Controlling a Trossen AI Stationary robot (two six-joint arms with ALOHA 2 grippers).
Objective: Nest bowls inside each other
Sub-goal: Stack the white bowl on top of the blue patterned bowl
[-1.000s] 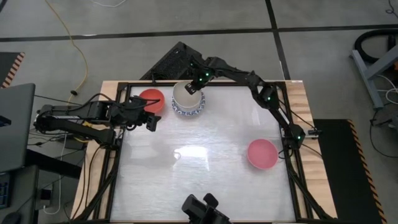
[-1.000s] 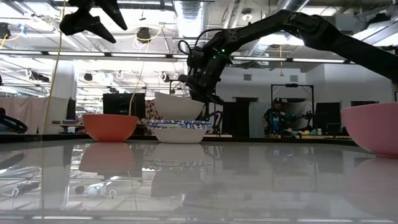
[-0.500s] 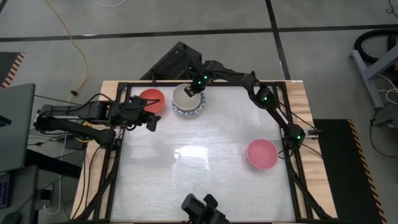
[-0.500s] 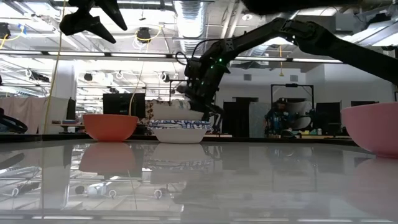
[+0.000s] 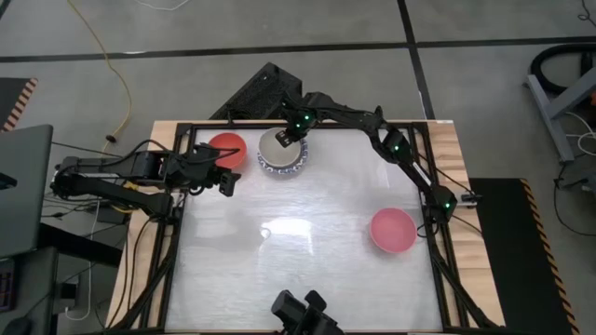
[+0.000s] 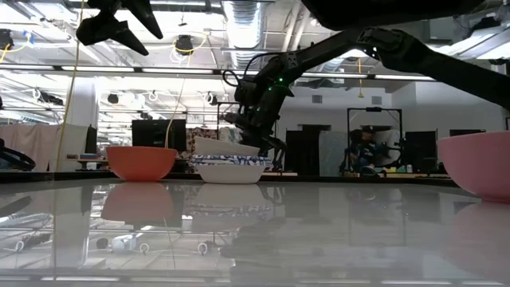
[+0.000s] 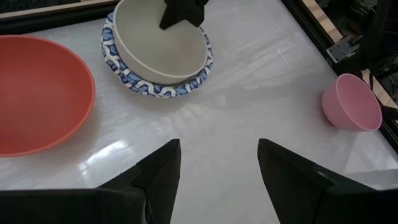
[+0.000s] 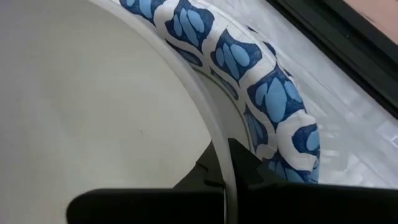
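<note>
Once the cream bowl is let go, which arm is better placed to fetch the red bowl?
Probably the left: its open gripper hovers just beside the red bowl, while the right gripper is shut on the cream bowl.

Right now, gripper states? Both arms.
Left gripper: open, holding nothing, hovering near the red bowl.
Right gripper: shut on the cream bowl rim, bowl sitting in the blue-patterned bowl.
</note>
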